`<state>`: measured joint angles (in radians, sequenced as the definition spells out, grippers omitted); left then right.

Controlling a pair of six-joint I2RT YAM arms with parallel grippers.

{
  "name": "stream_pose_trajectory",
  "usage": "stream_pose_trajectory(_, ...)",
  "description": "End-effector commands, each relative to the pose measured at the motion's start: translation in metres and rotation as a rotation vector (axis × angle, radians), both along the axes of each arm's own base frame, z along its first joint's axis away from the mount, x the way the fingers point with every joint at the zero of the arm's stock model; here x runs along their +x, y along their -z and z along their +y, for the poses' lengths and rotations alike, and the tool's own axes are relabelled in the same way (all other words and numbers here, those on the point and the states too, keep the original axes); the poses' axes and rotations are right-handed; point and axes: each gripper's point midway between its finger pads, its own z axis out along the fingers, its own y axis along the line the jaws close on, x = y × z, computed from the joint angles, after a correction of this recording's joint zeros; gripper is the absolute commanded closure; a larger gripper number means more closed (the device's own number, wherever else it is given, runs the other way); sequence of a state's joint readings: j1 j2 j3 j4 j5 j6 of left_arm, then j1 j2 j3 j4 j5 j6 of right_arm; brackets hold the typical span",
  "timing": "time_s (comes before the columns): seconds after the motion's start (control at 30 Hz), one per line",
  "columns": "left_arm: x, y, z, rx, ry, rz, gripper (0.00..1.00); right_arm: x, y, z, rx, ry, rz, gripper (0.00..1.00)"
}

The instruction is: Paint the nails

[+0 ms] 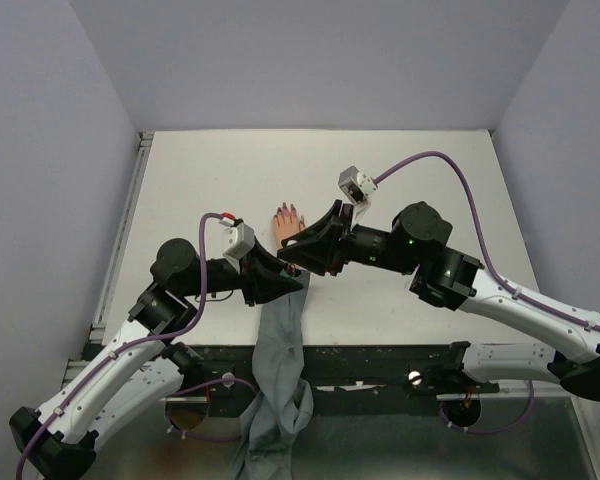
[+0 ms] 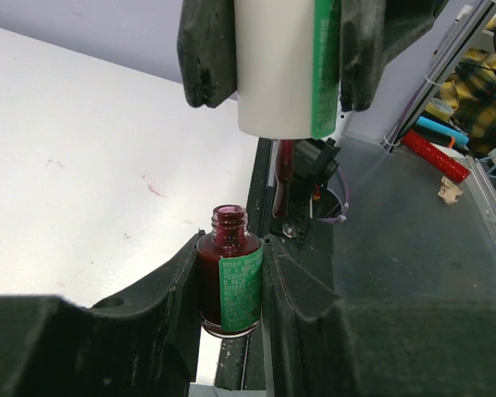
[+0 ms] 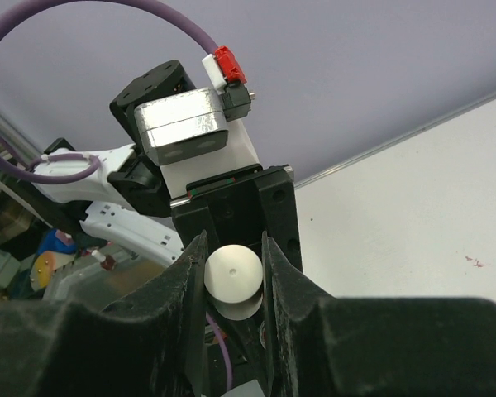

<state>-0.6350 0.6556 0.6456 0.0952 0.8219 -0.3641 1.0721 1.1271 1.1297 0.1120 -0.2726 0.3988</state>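
Seen from above, both arms reach in from the near corners of the white bench (image 1: 210, 180) and bend at the elbow, so their wrists meet near the middle. The left pincer (image 1: 285, 280) points right and hangs over the grey sleeve (image 1: 280, 335). The right pincer (image 1: 308, 250) points left and sits just above and to the right of it.

A small peach mannequin hand (image 1: 288, 226) lies flat on the bench with its fingers pointing to the far side. The nails (image 1: 288, 209) are tiny dark spots at the fingertips. They are just beyond the right pincer's tip and near, but further from, the left pincer. Neither pincer touches the hand. The sleeve trails back from the hand over the near bench edge.

In the left wrist view, the left pincer is clenched on a small bottle (image 2: 227, 285). The bottle is upright and uncapped, carries a green label, and holds dark red polish. Above it, and apart from its neck, hangs a white cap (image 2: 277, 70) with a green strip, gripped between two black fingers (image 2: 205, 50). A slim dark red stem (image 2: 285, 165) hangs below the cap, slightly right of the bottle mouth.

The right wrist view confirms the right pincer is clamped on that cap, whose rounded end shows between its jaws.
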Motion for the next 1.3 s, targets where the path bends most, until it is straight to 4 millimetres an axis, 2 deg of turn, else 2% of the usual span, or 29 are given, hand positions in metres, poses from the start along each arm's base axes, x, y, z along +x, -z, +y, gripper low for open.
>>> stream_pose_trajectory(0.0,-0.005,-0.004,0.002,-0.013,0.020,-0.027,1.00,-0.008,-0.010,-0.007,0.024,-0.024,-0.041,0.99)
stream_pose_trajectory(0.33,0.001,-0.003,0.005,-0.001,-0.027,-0.049,1.00,0.004,-0.039,-0.051,0.074,0.163,-0.074,0.99)
stream_pose_trajectory(0.43,0.007,-0.002,0.007,0.007,-0.066,-0.061,1.00,0.014,-0.036,-0.059,0.076,0.231,-0.052,0.99)
stream_pose_trajectory(0.53,0.019,-0.002,0.014,0.020,-0.161,-0.074,1.00,0.034,-0.027,-0.064,0.053,0.347,-0.001,0.99)
stream_pose_trajectory(0.6,0.034,0.003,0.023,0.052,-0.260,-0.067,1.00,0.050,-0.008,-0.068,-0.010,0.440,0.042,0.99)
stream_pose_trajectory(0.77,0.058,0.000,0.044,0.062,-0.433,-0.083,1.00,0.088,0.033,-0.073,-0.123,0.606,0.058,0.99)
stream_pose_trajectory(0.9,0.071,0.005,0.054,0.092,-0.510,-0.081,1.00,0.127,0.079,-0.071,-0.177,0.586,0.149,0.99)
stream_pose_trajectory(1.03,0.079,0.011,0.058,0.124,-0.547,-0.091,1.00,0.171,0.125,-0.079,-0.174,0.576,0.232,0.99)
stream_pose_trajectory(1.27,0.094,0.021,0.065,0.173,-0.617,-0.111,1.00,0.234,0.185,-0.082,-0.175,0.569,0.293,0.99)
